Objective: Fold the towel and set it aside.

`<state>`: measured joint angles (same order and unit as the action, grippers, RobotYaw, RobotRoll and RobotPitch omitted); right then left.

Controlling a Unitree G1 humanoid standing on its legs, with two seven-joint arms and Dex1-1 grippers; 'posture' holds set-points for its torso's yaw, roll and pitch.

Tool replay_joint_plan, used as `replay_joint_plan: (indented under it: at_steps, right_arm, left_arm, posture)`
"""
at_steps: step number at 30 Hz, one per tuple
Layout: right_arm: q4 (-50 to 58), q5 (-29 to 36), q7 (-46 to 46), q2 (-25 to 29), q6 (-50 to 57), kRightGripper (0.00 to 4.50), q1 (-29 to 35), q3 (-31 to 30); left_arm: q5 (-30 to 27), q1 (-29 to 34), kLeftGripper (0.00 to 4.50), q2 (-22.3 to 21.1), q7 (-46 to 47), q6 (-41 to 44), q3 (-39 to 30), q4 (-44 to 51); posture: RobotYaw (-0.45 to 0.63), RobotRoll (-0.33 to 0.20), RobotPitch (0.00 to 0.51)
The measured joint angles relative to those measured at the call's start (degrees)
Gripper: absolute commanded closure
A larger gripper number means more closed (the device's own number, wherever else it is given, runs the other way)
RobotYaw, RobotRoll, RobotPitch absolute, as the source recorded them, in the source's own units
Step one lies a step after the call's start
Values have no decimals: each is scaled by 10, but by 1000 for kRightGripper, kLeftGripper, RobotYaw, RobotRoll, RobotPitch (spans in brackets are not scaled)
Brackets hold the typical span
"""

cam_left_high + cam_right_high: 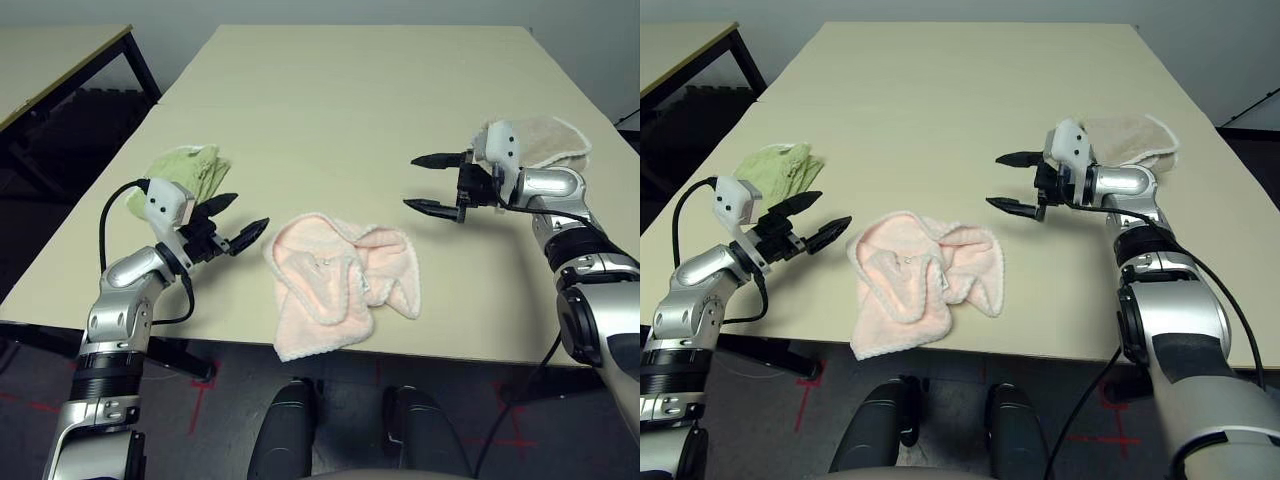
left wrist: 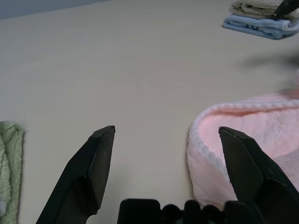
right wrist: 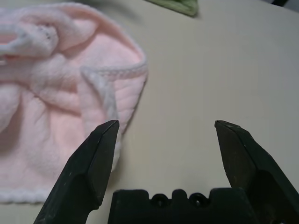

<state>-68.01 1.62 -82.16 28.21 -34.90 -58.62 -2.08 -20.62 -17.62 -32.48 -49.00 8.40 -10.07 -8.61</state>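
Note:
The pale pink towel [image 1: 335, 285] lies crumpled in a loose heap near the table's front edge, one corner hanging slightly over it. Its whitish stitched edge curls across the top [image 2: 243, 135] [image 3: 60, 88]. My left gripper [image 1: 235, 225] hovers open just left of the towel, nothing between its fingers. To the towel's right and a little farther back, my right gripper [image 1: 425, 183] is open above the table, also empty. Both point inward toward the towel without touching it.
A light green towel [image 1: 185, 172] lies bunched behind my left gripper near the table's left edge. A beige folded towel [image 1: 545, 140] sits behind my right wrist, on a blue one [image 2: 261, 27]. A second table [image 1: 50, 60] stands at far left.

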Motion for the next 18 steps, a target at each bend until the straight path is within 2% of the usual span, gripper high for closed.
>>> replay_joint_plan:
  at_steps: [7,18]
  right_arm:
    - [-14,-23,-39,-15,-54,45,-39,-18]
    - [-23,-47,-49,-48,-60,45,-47,-36]
  left_arm:
    - [0,2,0,-1,-4,4,2,11]
    - [1,3,0,-1,-3,7,12,13]
  posture:
    - [88,0,118]
    - [98,0,116]
